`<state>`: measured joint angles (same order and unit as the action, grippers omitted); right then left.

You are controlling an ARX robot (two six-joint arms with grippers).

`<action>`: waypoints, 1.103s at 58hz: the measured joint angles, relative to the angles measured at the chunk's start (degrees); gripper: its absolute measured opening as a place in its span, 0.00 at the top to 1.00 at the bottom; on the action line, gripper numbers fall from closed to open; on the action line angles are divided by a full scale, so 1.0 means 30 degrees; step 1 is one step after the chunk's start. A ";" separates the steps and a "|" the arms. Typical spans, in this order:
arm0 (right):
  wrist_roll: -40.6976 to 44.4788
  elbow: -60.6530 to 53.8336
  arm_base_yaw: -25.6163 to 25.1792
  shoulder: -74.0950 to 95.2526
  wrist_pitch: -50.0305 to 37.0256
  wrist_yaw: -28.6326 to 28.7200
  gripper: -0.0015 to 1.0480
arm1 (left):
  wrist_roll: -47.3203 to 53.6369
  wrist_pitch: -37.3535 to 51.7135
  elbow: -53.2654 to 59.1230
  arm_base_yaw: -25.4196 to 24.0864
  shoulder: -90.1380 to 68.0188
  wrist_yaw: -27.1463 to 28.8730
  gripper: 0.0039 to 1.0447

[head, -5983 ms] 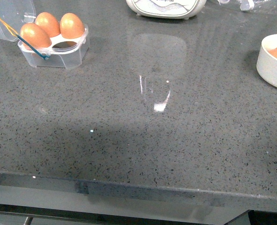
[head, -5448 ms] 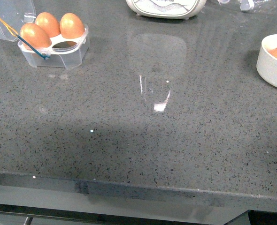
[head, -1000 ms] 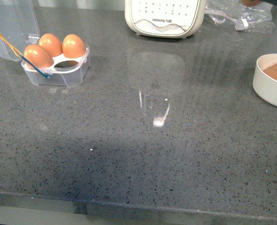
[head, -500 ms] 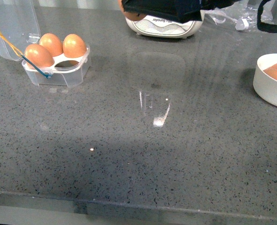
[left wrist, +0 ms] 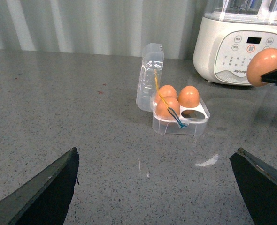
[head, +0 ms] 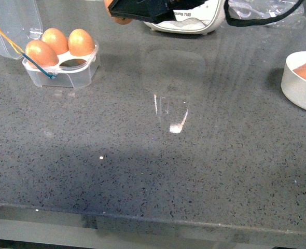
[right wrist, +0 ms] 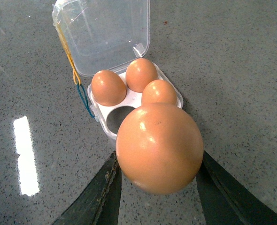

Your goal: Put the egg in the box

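Egg (right wrist: 159,147) is clamped in the right gripper (right wrist: 159,192), held in the air above the counter (head: 194,171) near the open box (head: 62,77). One cup (right wrist: 119,119) is empty. Left gripper (left wrist: 155,157) is spread wide, holding nothing.

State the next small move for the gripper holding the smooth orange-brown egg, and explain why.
Probably carry the smooth orange-brown egg, held in the right gripper, over the one empty cup of the clear plastic four-cup carton: the other three hold eggs, and the lid stands open.
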<state>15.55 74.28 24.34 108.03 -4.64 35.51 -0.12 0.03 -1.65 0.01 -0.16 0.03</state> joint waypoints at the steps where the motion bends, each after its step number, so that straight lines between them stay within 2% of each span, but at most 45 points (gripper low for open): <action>1: 0.0000 0.0226 0.0087 0.0175 0.0095 -0.0029 0.63 | 0.0000 0.0000 0.0000 0.0000 -0.0007 0.0000 0.06; 32: -0.0044 0.2725 0.2288 0.2674 0.0838 -0.0379 0.63 | 0.0000 0.0000 0.0000 0.0000 -0.0007 0.0000 0.06; 64: 0.0080 0.4029 0.2441 0.4000 0.1253 -0.1158 0.63 | 0.0000 0.0000 0.0000 0.0000 -0.0007 0.0000 0.06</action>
<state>15.79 86.37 31.66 120.03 -0.89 32.03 -0.12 0.03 -1.65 0.01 -0.19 0.03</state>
